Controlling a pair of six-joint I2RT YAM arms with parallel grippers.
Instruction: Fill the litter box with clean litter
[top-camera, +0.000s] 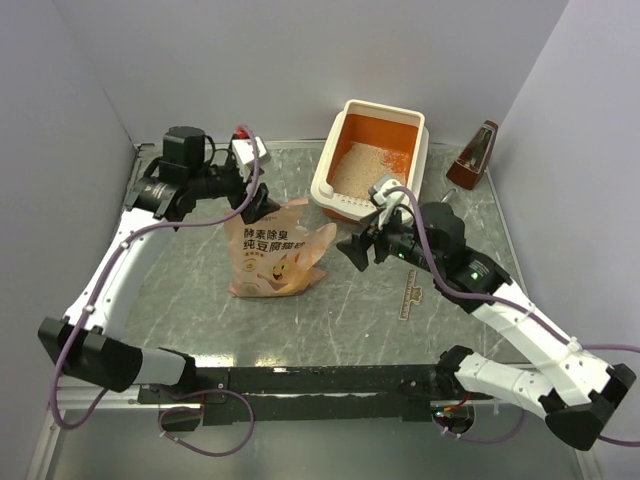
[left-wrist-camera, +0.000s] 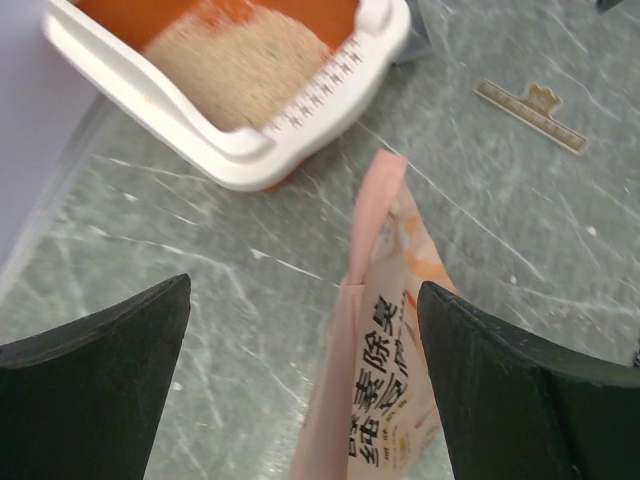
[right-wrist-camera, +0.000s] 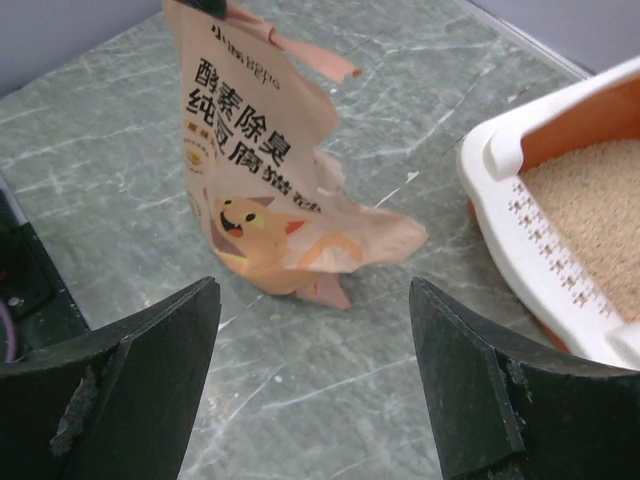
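Observation:
The litter box (top-camera: 338, 205) stands at the back right, cream-white outside and orange inside. Pale beige clean litter (top-camera: 358, 165) covers its near half. The box also shows in the left wrist view (left-wrist-camera: 230, 155) with the litter (left-wrist-camera: 240, 60), and in the right wrist view (right-wrist-camera: 520, 225) with the litter (right-wrist-camera: 590, 210). A peach-pink cat-print bag (top-camera: 270, 255) stands upright left of the box. My left gripper (top-camera: 258, 207) is open over the bag's top, and the bag's edge (left-wrist-camera: 400, 330) rises between its jaws (left-wrist-camera: 305, 300). My right gripper (top-camera: 355, 248) is open and empty, right of the bag (right-wrist-camera: 260, 190), high over the table (right-wrist-camera: 312, 290).
A brown wedge-shaped object (top-camera: 478, 155) stands right of the box. A flat tan strip (top-camera: 412, 290) lies on the table under my right arm, and it also shows in the left wrist view (left-wrist-camera: 530, 115). Walls enclose the table.

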